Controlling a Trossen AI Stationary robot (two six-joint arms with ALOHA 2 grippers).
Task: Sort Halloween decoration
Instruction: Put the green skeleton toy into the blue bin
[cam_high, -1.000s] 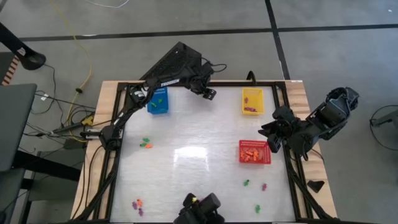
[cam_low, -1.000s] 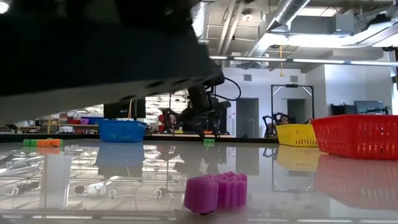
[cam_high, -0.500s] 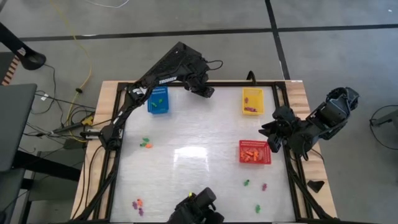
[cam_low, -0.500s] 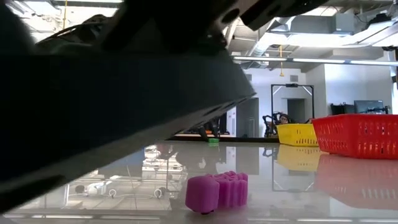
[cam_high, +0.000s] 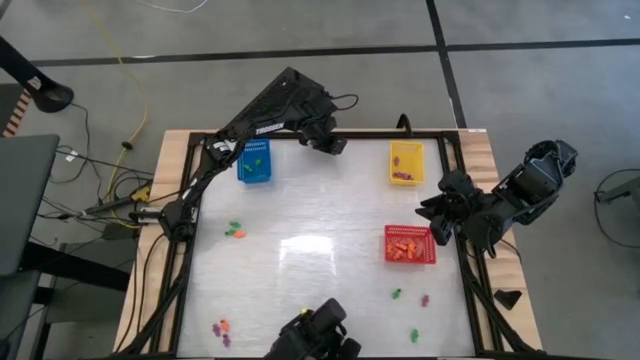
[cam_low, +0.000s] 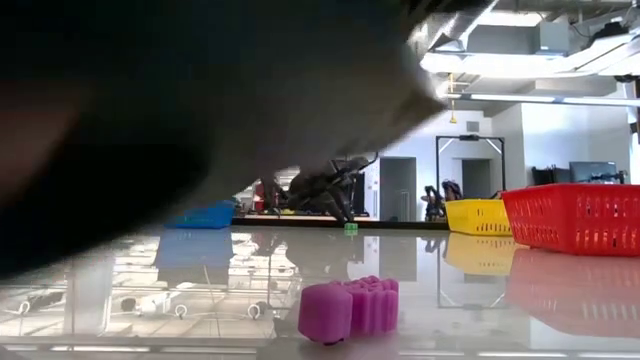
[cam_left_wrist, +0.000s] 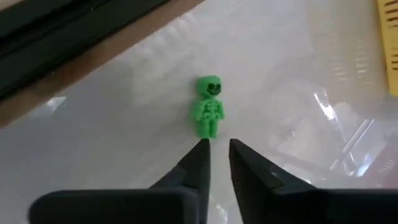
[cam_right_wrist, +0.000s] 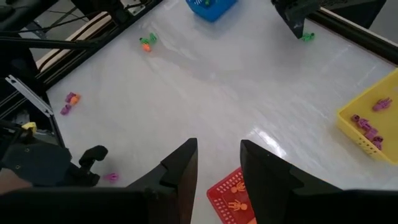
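Halloween decoration: tiny green, orange and purple pieces scattered across the table (cam_high: 300, 215), some already in the baskets.
Green skeleton (cam_left_wrist: 209, 114): lying flat near the table's far edge, between the blue basket (cam_high: 254, 161) and the yellow basket (cam_high: 405, 162), just ahead of the left fingertips and not held.
Left hand (cam_left_wrist: 217, 148): down by the far edge, fingers nearly together with a thin gap showing, nothing between them.
Right hand (cam_right_wrist: 217, 152): raised high above the table's right edge, beside the red basket (cam_high: 410, 244), fingers partly open, holding nothing.
Loose pieces: a green and orange pair (cam_high: 234, 230) toward the left edge; purple and orange ones (cam_high: 221, 328) at the near left corner; more (cam_high: 410, 298) near the near right corner.
Purple piece (cam_low: 349, 306): close to the low camera.
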